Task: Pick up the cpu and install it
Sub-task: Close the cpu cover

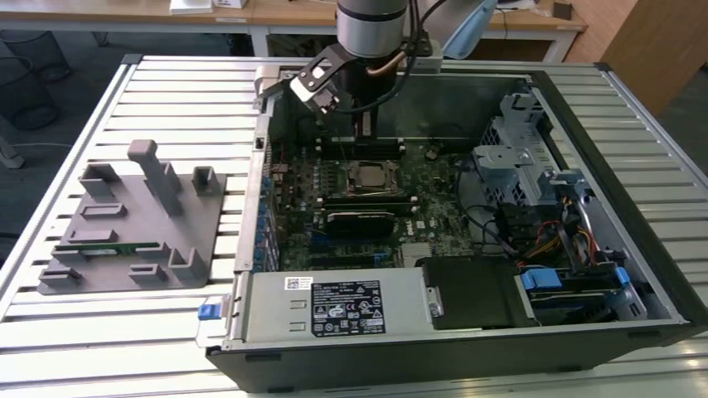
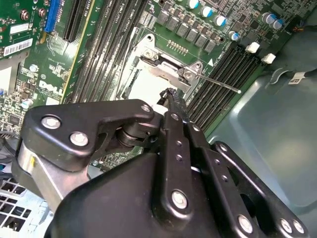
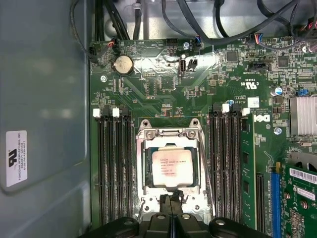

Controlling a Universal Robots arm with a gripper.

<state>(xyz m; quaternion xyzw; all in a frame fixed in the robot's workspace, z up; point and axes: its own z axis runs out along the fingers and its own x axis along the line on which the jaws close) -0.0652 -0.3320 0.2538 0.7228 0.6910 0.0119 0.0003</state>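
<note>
The cpu (image 3: 171, 166) lies flat in the motherboard socket, its silver top facing up inside the metal socket frame (image 3: 171, 133). It also shows in the exterior view as the cpu (image 1: 369, 176) at the middle of the board, and as a bright patch, the cpu (image 2: 146, 84), in the second wrist view. My gripper (image 3: 171, 201) hangs just above the socket's edge, fingers pressed together with nothing between them. In the exterior view the gripper (image 1: 363, 133) reaches down into the open computer case, slightly behind the socket. A thin socket lever (image 2: 218, 82) sticks out sideways.
Black memory slots (image 3: 115, 168) flank the socket on both sides. At the exterior view's left a grey plastic tray (image 1: 122, 228) with upright blocks holds a green memory stick (image 1: 109, 247). The case walls (image 1: 257, 166), power supply (image 1: 332, 303) and drive cage (image 1: 520, 166) ring the board.
</note>
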